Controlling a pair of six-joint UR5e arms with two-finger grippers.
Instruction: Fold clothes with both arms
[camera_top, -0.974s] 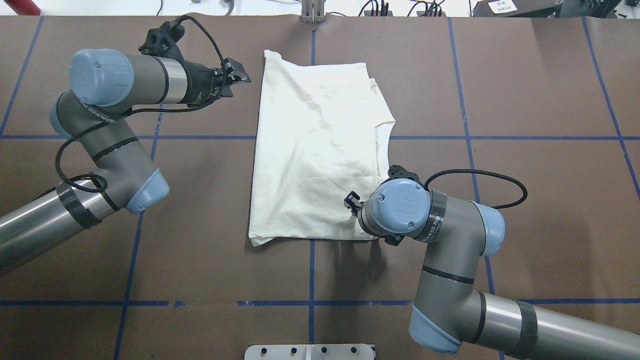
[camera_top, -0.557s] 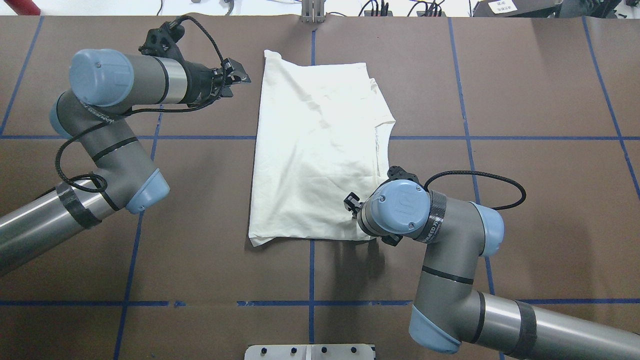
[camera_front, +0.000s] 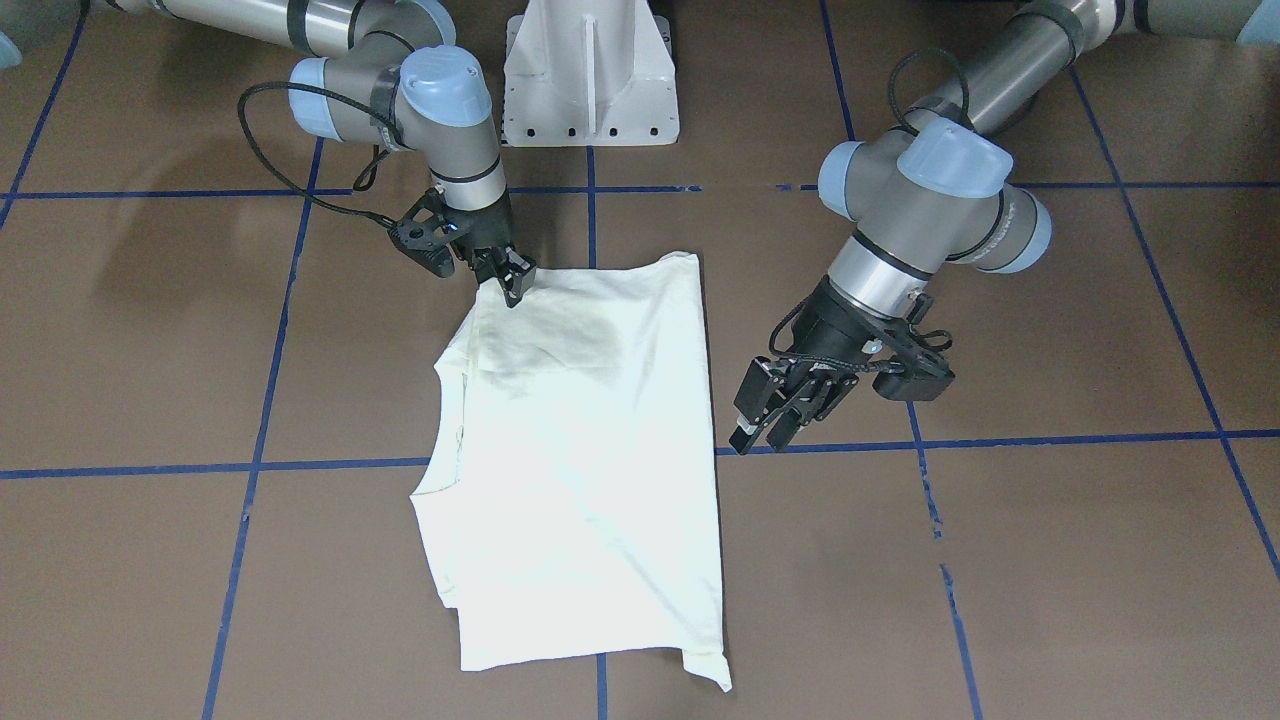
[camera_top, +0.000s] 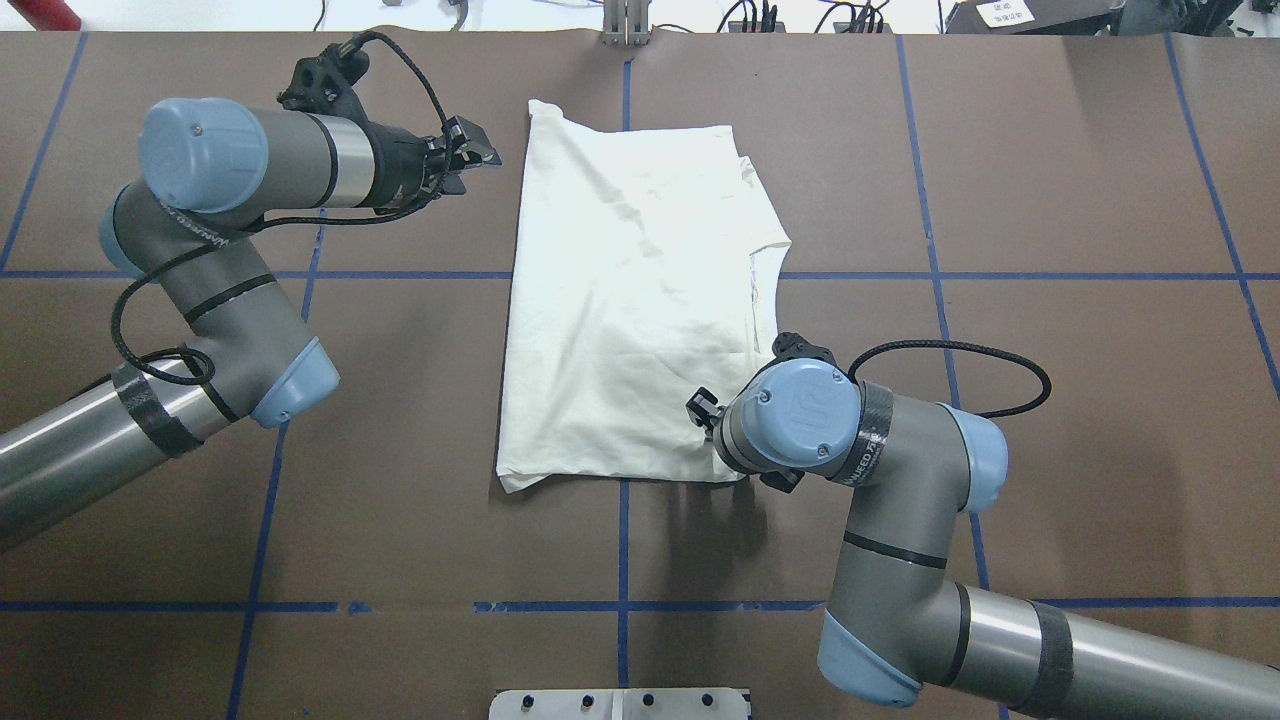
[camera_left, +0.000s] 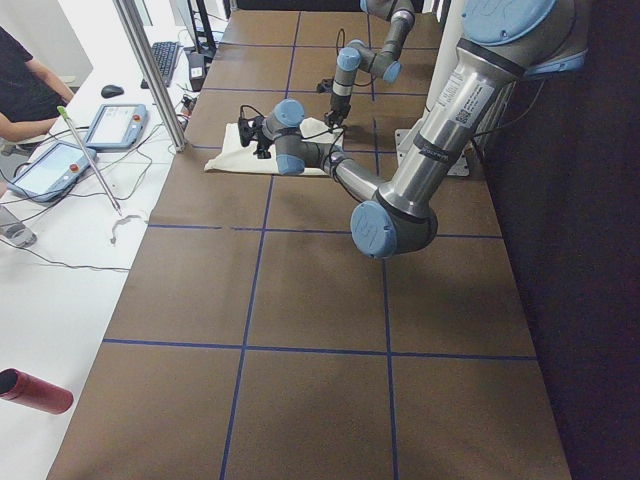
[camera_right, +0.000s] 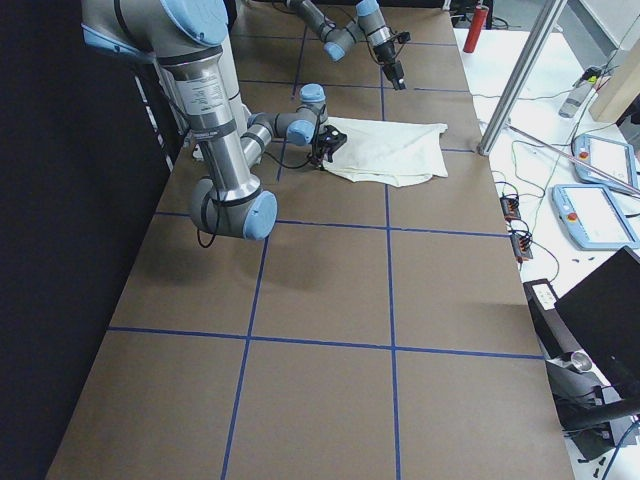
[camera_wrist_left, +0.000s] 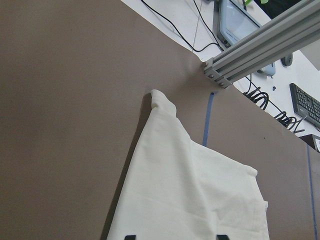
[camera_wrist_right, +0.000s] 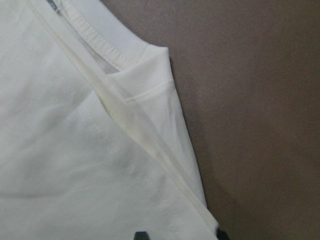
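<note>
Seen from across the table (camera_front: 1000, 560), the cream shirt (camera_front: 580, 450) is lying flat mid-table, folded lengthwise with the plain side up and no print showing. The right gripper (camera_front: 512, 283) is sitting down on the corner at the robot's end. The left gripper (camera_front: 765, 425) is hanging just beside the long edge, fingers spread and carrying nothing.

From overhead, the shirt is crossing a blue tape line (camera_top: 1000, 275). The right wrist is covering its own fingers there.

The two side views are showing the shirt far off between the arms, too small for me to judge either hand.

The left wrist camera is looking along the cloth toward its far pointed corner, with both fingertips wide apart at the bottom.

The right wrist camera is hovering close over layered hems. Its fingertips are parted, one over cloth and one at the edge, and nothing is pinched.

The shirt is looking light, thin and limp. It will be sagging wherever it is unsupported, and a shallow pinch may be catching only the top layer. I would be gripping both corners of one short end, through every layer.

Against the overhead picture a second ago, the shirt is lying unchanged. The right wrist is sitting a touch further over the cloth, and the left gripper is barely shifted.
</note>
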